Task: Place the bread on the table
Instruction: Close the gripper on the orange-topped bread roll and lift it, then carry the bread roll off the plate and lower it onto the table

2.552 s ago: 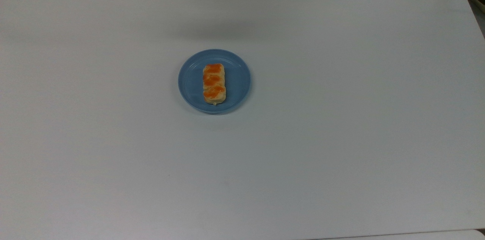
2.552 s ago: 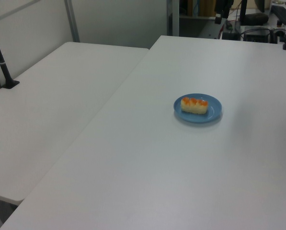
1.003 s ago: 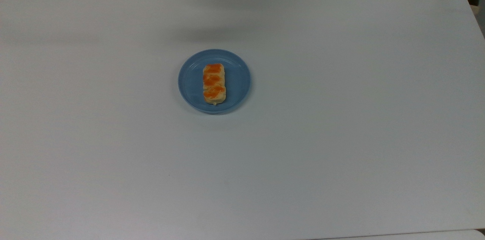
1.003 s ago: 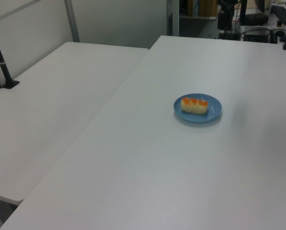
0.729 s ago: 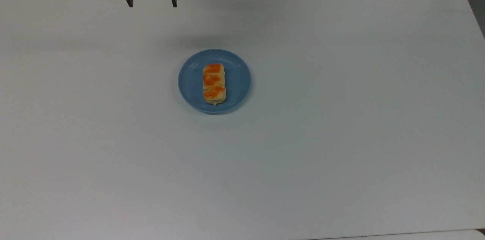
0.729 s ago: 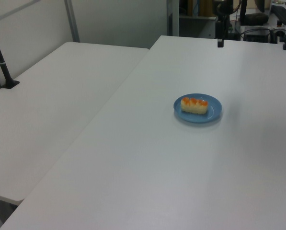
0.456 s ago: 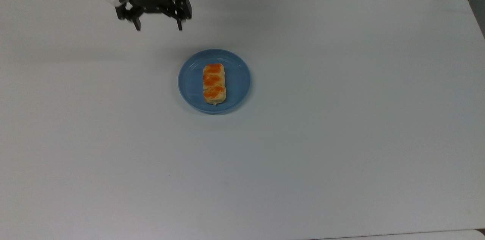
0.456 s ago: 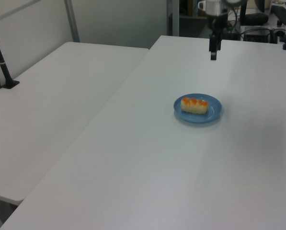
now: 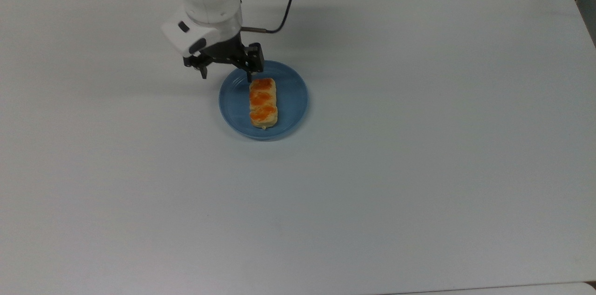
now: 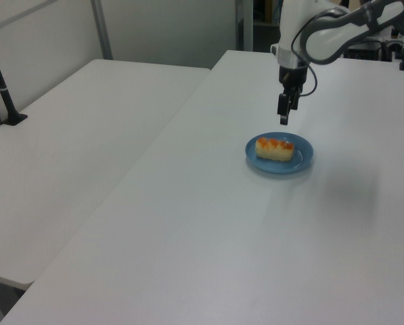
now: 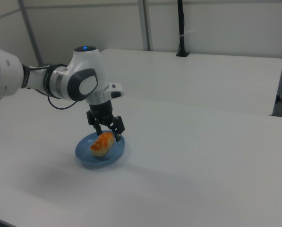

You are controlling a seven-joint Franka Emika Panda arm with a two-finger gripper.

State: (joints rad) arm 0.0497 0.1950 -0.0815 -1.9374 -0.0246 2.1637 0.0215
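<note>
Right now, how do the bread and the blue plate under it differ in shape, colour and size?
The bread is oblong, while the blue plate is round. The bread is pale tan with orange glazed patches; the plate is plain blue. The bread is much narrower than the plate and fits well inside its rim, lying near the middle. Both rest untouched on the white table.

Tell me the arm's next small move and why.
Probably shift the open hand toward the top view's lower right, over the bread's middle, then lower it. The bread lies untouched on the blue plate, and the hand sits off its far end, above the plate rim.
</note>
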